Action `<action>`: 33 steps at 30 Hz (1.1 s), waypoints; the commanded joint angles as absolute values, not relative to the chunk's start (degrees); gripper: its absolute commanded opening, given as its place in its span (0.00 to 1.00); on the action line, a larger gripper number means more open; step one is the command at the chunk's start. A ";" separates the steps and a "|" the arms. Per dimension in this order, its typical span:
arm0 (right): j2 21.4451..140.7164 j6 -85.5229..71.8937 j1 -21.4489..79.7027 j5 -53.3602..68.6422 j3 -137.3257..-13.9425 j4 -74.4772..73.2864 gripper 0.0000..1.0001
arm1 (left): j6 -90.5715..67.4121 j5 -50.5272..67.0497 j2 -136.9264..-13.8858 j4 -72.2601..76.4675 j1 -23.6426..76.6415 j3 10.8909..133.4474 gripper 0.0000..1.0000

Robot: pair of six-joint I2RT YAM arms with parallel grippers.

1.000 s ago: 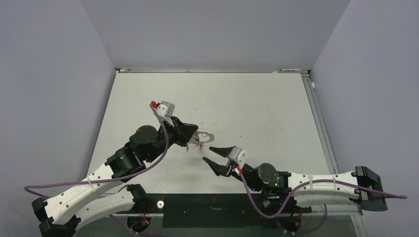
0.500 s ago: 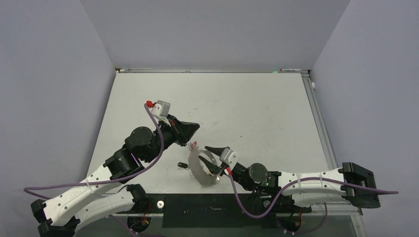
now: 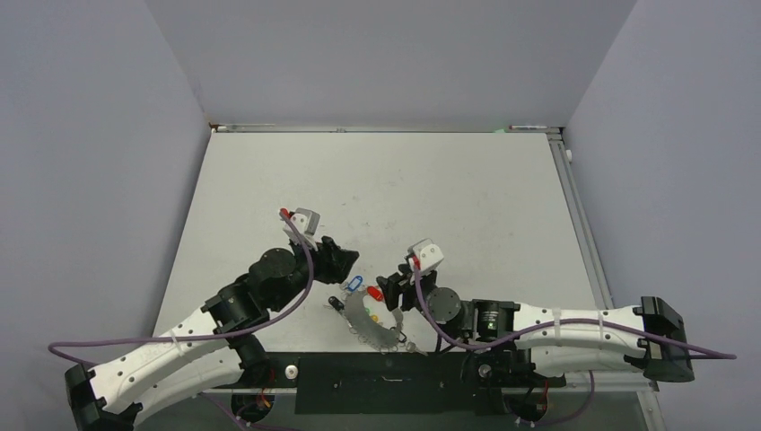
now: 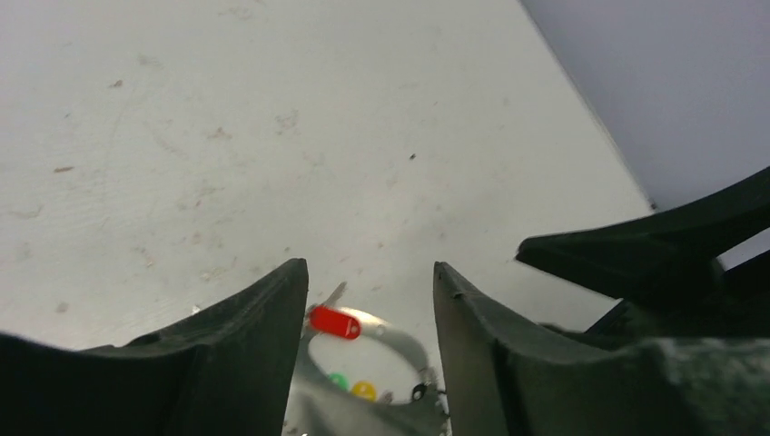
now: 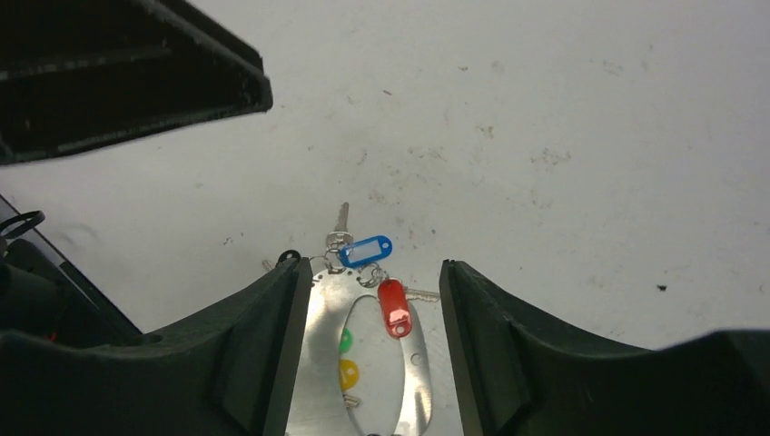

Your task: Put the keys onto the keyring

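Observation:
The keyring (image 3: 359, 323), a wide silvery oval loop, lies flat near the table's front edge between my two grippers. Keys hang at its far end: a blue tag (image 5: 365, 251), a red tag (image 5: 393, 307), green (image 5: 345, 341) and yellow (image 5: 348, 373) heads inside the loop, and a bare silver key (image 5: 341, 218). My right gripper (image 5: 375, 265) is open and well above the keyring (image 5: 413, 363), with a gap on the right side. My left gripper (image 4: 369, 266) is open just beyond the keyring (image 4: 404, 338), holding nothing. The red tag (image 4: 333, 322) shows between its fingers.
A tiny black oval clip (image 5: 289, 257) lies by the right gripper's left finger. A black mounting strip (image 3: 386, 382) runs along the near edge just in front of the keyring. The white table (image 3: 449, 197) extends far and right, walled on three sides.
The left gripper held the keyring up a second ago, then let it go. The keyring came down toward the near edge by the right gripper. Both grippers have opened.

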State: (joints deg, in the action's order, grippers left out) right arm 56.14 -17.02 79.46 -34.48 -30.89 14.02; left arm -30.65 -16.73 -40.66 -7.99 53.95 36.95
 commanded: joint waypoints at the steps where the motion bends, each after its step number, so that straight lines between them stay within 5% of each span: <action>1: 60.19 -43.64 77.52 -36.81 -39.47 -18.14 0.56 | -32.55 -19.73 -37.14 -11.82 54.12 32.76 0.55; 11: 63.71 -48.71 78.64 -14.65 -32.96 -24.79 0.52 | -37.88 -15.56 -37.47 -15.04 54.37 25.65 0.61; 24: 82.92 -43.55 86.55 -21.05 -37.46 -24.02 0.56 | -25.01 -19.08 -30.07 -34.87 55.13 41.81 0.62; 27: 85.33 -42.73 86.50 -20.95 -38.21 -22.97 0.47 | -22.45 -20.15 -25.72 -34.84 55.11 39.53 0.63; 33: 85.60 -43.03 86.52 -20.61 -38.14 -24.04 0.07 | -22.07 -20.06 -19.02 -32.78 55.11 36.53 0.65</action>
State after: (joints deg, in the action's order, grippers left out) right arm 83.42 -43.42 87.42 -18.22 -39.83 -21.91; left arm -24.75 -19.40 -21.96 -32.97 54.81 37.63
